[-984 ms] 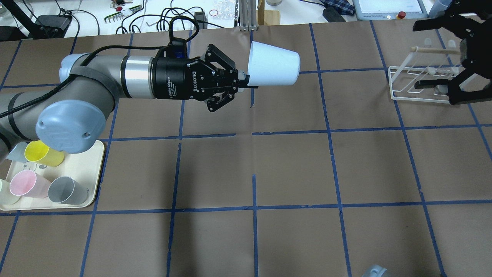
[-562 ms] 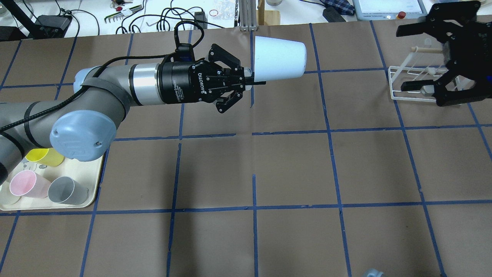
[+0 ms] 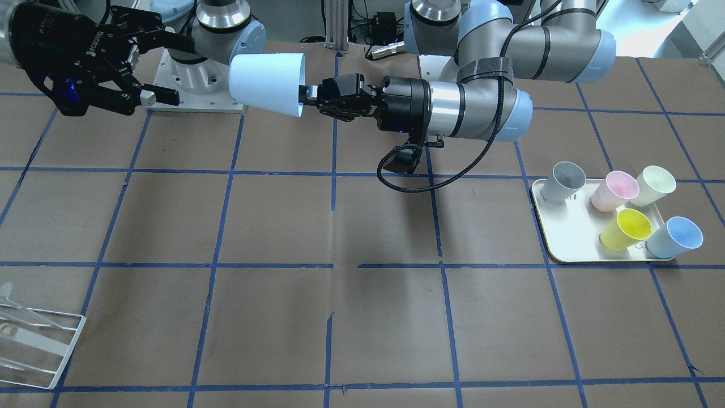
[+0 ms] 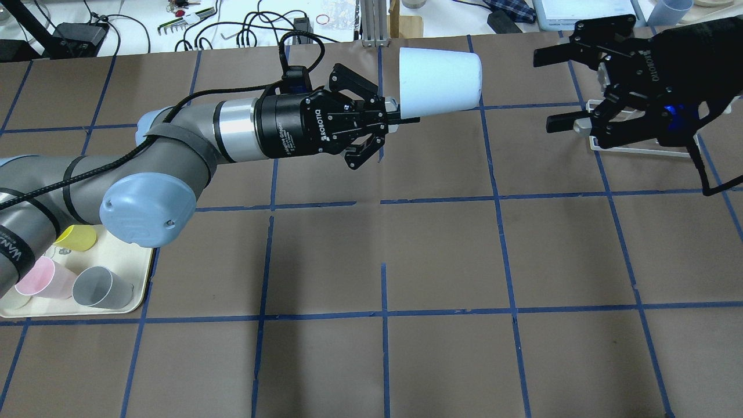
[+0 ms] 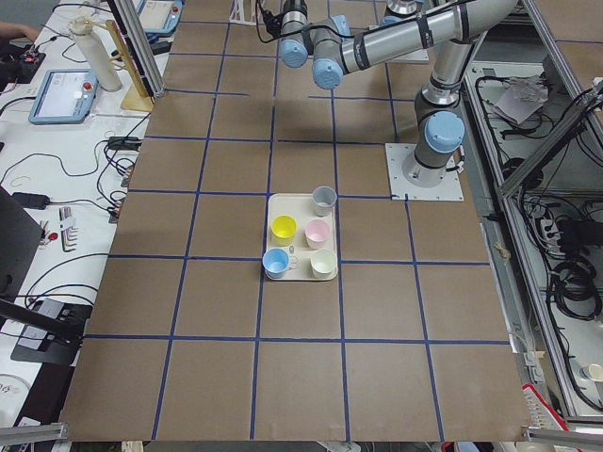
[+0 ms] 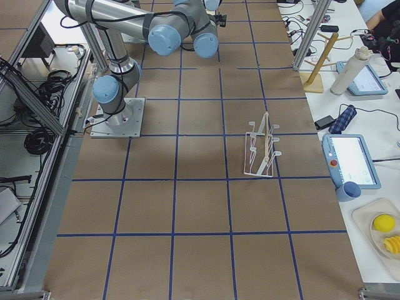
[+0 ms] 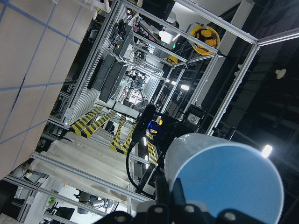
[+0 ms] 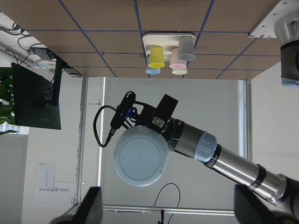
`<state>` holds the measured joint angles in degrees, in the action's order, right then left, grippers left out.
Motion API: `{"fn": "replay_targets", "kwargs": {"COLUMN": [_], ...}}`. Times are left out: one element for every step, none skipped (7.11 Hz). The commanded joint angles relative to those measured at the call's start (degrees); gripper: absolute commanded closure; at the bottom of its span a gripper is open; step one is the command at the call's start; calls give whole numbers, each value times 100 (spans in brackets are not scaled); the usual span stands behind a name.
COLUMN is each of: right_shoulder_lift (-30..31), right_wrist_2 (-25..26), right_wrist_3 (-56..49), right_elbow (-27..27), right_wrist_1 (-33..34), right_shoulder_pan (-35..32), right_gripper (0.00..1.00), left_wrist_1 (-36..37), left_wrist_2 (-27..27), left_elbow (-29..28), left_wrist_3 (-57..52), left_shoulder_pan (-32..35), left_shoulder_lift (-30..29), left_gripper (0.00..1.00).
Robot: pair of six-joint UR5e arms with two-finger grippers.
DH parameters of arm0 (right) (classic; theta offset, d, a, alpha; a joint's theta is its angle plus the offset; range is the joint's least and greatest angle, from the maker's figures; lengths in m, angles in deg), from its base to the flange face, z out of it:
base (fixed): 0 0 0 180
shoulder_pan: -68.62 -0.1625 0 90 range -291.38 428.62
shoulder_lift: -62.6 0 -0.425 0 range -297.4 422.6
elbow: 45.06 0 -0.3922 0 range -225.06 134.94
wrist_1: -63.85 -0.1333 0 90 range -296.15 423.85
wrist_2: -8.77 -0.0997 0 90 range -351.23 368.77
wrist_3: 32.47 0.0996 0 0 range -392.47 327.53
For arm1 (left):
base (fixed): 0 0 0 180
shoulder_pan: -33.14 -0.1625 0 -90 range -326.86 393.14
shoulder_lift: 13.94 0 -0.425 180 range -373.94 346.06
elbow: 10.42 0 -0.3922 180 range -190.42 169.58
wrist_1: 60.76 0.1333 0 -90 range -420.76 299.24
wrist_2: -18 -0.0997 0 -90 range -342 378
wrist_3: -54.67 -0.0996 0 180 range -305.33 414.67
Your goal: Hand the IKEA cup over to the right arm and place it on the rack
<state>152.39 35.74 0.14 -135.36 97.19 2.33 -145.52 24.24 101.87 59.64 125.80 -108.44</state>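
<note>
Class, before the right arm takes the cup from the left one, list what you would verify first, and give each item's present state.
1. Left gripper shut on the rim of the IKEA cup: ok.
2. Right gripper open: ok.
3. Cup's base turned toward the right gripper: ok; the right wrist view looks straight at the base.
4. Right gripper's fingers around the cup: not ok; a gap separates them.
5. Rack standing upright on the table: ok.
6. Left gripper's hold firm enough for the hand-over: cannot tell.
</note>
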Motion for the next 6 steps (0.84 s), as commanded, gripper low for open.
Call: {"fn": "replay_targets", "kwargs": {"right_shoulder_lift": [-94, -94, -94, -94, -85, -76], "right_wrist_2": [-130, -218, -323, -420, -534, -561], "right_wrist_3": [483, 536, 580, 598, 589, 598], "right_elbow": [39, 48, 48, 48, 48, 48], "right_wrist_1": [287, 296, 296, 305, 296, 296], "right_shoulder_pan": [-418, -577, -683, -718, -771, -876], "right_gripper": [0, 0, 0, 0, 0, 0], "left_wrist_1": [12, 12, 12, 12, 12, 12], "left_wrist_2": [26, 26, 26, 26, 26, 26], "left_elbow": [3, 3, 3, 3, 12, 3], "left_wrist_3": [-5, -5, -5, -5, -5, -5], "left_shoulder_pan": [24, 24, 24, 24, 24, 24], "left_shoulder_lift": [-50, -59, -59, -59, -50, -50], "left_gripper": [100, 100, 100, 100, 100, 100]}}
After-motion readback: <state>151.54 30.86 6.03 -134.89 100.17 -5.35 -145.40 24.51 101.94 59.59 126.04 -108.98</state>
